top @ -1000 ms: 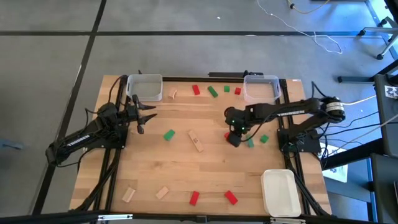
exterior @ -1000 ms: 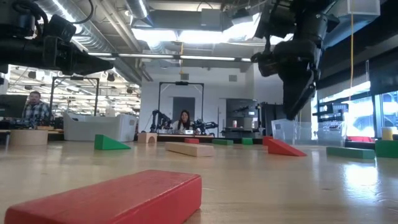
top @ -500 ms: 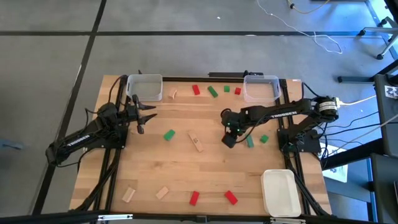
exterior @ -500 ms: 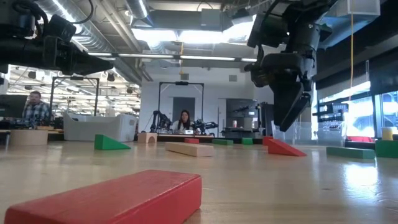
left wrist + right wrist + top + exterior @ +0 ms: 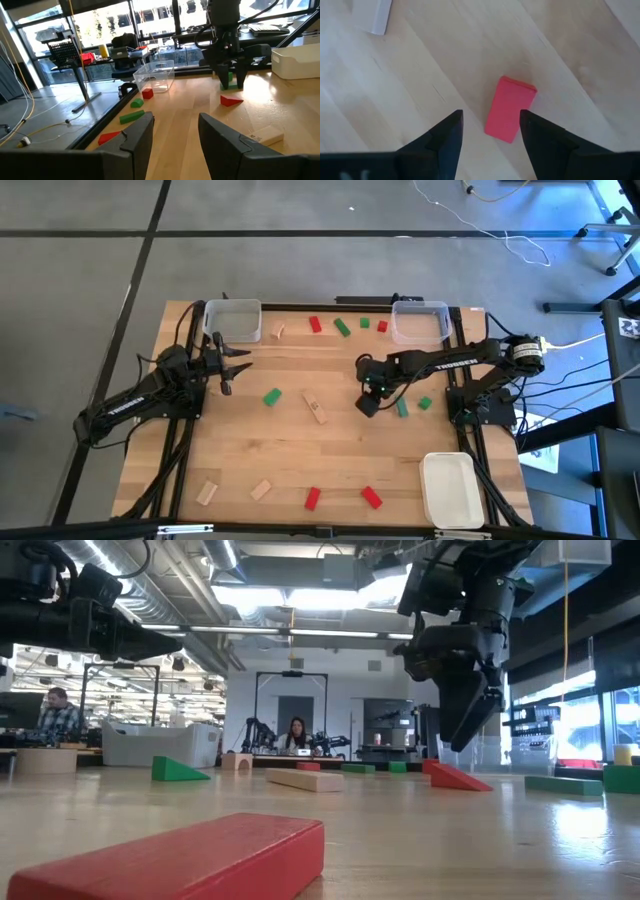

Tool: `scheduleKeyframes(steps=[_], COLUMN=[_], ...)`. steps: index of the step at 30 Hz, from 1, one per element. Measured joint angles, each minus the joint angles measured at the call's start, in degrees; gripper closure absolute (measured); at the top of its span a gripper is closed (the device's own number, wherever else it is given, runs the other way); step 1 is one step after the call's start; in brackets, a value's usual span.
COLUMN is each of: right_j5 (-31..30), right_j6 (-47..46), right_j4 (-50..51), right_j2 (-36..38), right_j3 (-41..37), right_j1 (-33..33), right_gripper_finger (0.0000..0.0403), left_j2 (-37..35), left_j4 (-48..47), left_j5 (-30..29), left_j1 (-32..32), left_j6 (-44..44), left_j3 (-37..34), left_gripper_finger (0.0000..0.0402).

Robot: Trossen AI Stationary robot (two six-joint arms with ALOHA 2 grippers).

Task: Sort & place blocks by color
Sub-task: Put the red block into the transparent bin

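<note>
Red blocks (image 5: pixel 315 325), five; green (image 5: pixel 271 396), five; tan (image 5: pixel 315 408), four; bins (image 5: pixel 233 319), two; tray (image 5: pixel 451 489), one

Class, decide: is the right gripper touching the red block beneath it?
Apart. The low view shows the right gripper hanging above the table; the wrist view shows the red block lying free below.

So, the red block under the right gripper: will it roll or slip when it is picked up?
The red block lies flat with straight edges, so it should not roll. It looks rigid and painted smooth, so it could slip a little. The right gripper hangs open above it, empty.
</note>
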State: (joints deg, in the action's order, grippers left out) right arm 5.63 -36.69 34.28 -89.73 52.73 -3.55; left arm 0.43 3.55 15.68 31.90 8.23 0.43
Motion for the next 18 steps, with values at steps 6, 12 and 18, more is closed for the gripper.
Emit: scheduleKeyframes(steps=[6, 12, 18], right_j5=[-2.1, -5.2, -6.1], right_j6=[-4.2, -5.3, -6.7], right_j4=[0.0, -0.1, 0.2], right_j2=[0.0, 0.0, -0.2], right_j3=[0.0, 0.0, 0.0], right_j1=[0.0, 0.0, 0.1], right_gripper_finger=[0.0206, 0.0206, 0.0206], left_j2=[0.0, 0.0, 0.0], left_j4=[0.0, 0.0, 0.0], left_j5=[-1.1, -1.2, -1.2], left_j1=[0.0, 0.0, 0.0], left_j6=[-0.5, -0.5, -0.5], left_j3=[0.0, 0.0, 0.0], left_gripper_finger=[0.0252, 0.0252, 0.0252])
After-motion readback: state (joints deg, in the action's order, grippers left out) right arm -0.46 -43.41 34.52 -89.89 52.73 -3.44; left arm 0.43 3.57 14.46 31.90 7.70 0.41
